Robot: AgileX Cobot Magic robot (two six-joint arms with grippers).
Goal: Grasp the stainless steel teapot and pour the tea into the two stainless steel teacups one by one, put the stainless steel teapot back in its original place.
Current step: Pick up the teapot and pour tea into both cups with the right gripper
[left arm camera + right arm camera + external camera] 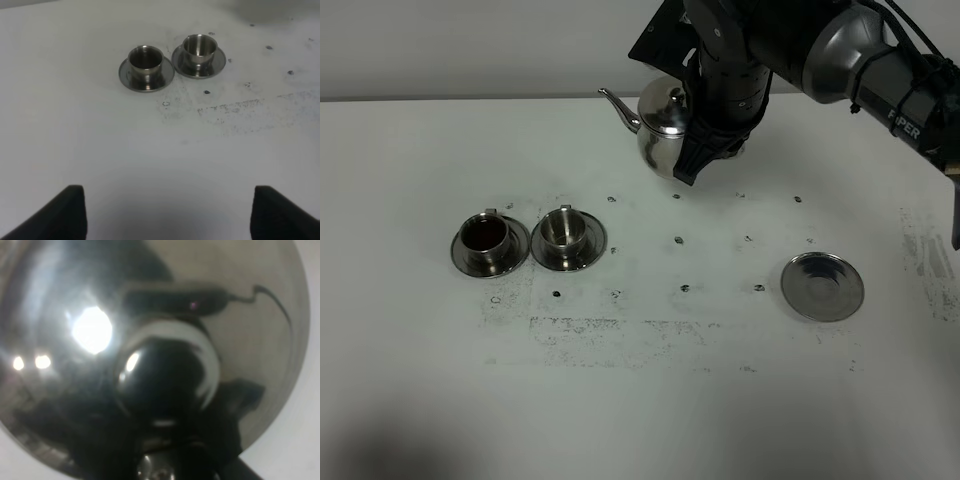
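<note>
**Now for the second cup: teapot held at the far side**

One pour looks done. The left teacup (485,236) holds dark tea (484,232), while the right teacup (563,231) just beside it looks empty. The right gripper (705,150), jaws closed, holds the stainless steel teapot (660,125) upright at the far middle, well apart from both cups. Next, the spout must go over the right teacup and tilt gently. The left gripper (167,215) hangs wide open. The pot's handle is hidden behind the gripper, and the right wrist view gives only blurred reflections.

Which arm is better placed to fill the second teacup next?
Right. The right tool is shut on the stainless steel teapot, spout toward the empty teacup; the left tool is open, holding nothing.
</note>
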